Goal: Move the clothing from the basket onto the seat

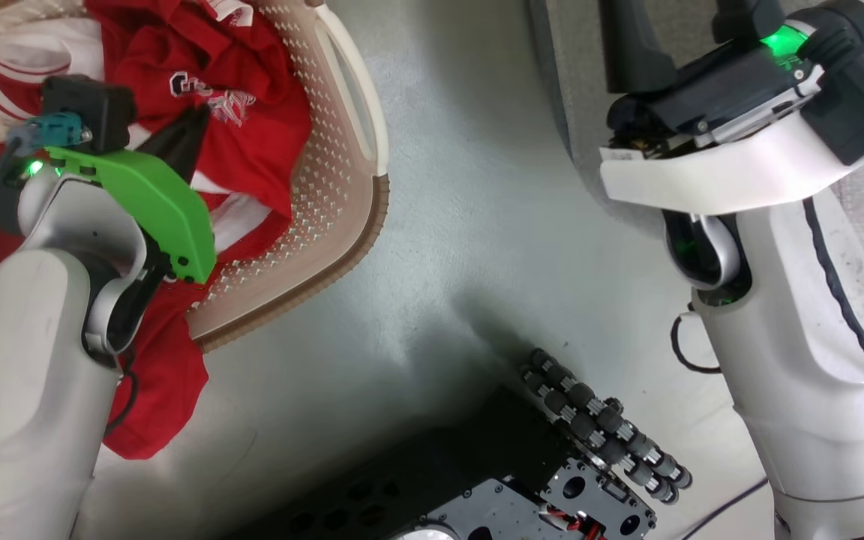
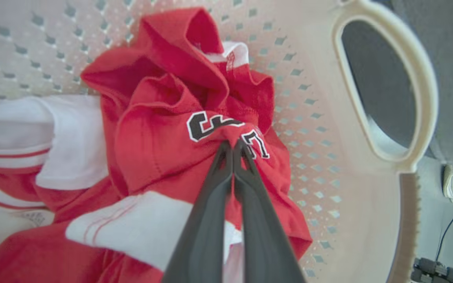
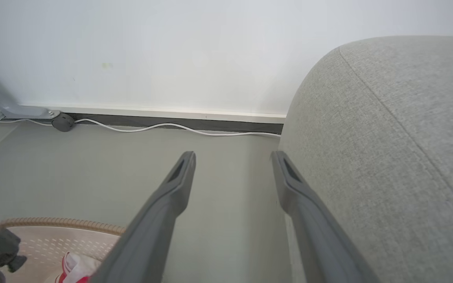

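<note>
Left gripper (image 2: 233,143) is pinching a raised fold of the clothing (image 2: 159,157) inside the basket (image 1: 342,172), with its fingers pressed together right at the black-and-white lettering (image 2: 201,127). Right gripper (image 3: 233,155) is hanging spread and carrying nothing, outside the basket and just beside the seat (image 3: 387,137).

Seat is standing apart from the basket, across bare floor (image 1: 462,225). Basket is holding a loose heap of red garments bunched with white striped trim (image 2: 69,137), and one red piece is spilling over the basket's rim.

Judging the fabric light, limp and not fragile. On a lift it is likely trailing and dragging its neighbours along. A bunched ridge like this one is looking like the best hold; a thin single layer may be slipping free.
</note>
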Controlling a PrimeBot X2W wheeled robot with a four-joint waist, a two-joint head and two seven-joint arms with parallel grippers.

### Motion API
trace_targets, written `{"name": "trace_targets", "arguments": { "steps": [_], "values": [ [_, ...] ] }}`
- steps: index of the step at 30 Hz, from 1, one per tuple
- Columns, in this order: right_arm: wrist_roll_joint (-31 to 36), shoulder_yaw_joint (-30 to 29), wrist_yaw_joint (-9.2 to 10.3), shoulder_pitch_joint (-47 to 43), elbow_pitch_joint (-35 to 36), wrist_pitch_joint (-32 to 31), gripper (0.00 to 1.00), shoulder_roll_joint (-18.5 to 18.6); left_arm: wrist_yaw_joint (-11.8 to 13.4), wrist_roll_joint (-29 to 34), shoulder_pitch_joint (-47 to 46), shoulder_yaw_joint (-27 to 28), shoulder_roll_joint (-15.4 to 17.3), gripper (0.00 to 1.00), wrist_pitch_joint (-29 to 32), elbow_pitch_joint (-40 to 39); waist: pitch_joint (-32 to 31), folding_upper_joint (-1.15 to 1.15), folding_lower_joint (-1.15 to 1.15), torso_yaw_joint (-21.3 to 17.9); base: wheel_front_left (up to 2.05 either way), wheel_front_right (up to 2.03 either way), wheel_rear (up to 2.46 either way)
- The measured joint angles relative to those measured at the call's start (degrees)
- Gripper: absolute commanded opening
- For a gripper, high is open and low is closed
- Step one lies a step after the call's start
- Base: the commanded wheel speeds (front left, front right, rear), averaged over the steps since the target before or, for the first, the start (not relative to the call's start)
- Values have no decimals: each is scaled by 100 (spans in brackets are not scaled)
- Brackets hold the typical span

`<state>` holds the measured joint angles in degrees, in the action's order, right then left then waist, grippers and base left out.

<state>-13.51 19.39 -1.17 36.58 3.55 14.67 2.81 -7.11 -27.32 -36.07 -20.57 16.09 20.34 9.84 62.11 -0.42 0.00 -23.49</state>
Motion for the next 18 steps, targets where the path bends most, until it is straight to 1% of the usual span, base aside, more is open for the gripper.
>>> {"name": "trace_targets", "arguments": {
  "steps": [1,7,12,14,18],
  "values": [
    [76,-89,-1,4,-57,0,100,1,0,-66,-15,-9,-27,0,-266,-127,-82,0,0,7,0,0,0],
    [402,-409,-27,2,-129,0,100,4,0,-380,68,102,-198,0,-1000,-428,-431,0,0,145,0,0,0],
    [426,-710,-37,-7,-109,0,100,73,0,-486,358,248,-282,0,-1678,-613,-746,0,0,387,0,0,0],
    [427,-769,-68,-6,-94,0,100,82,0,-510,415,263,-312,0,-1797,-654,-812,0,0,446,0,0,0],
    [554,-880,-135,-4,-44,0,100,229,0,-653,569,211,-425,0,-2248,-827,-1078,0,0,692,0,0,0]
  ]
}}
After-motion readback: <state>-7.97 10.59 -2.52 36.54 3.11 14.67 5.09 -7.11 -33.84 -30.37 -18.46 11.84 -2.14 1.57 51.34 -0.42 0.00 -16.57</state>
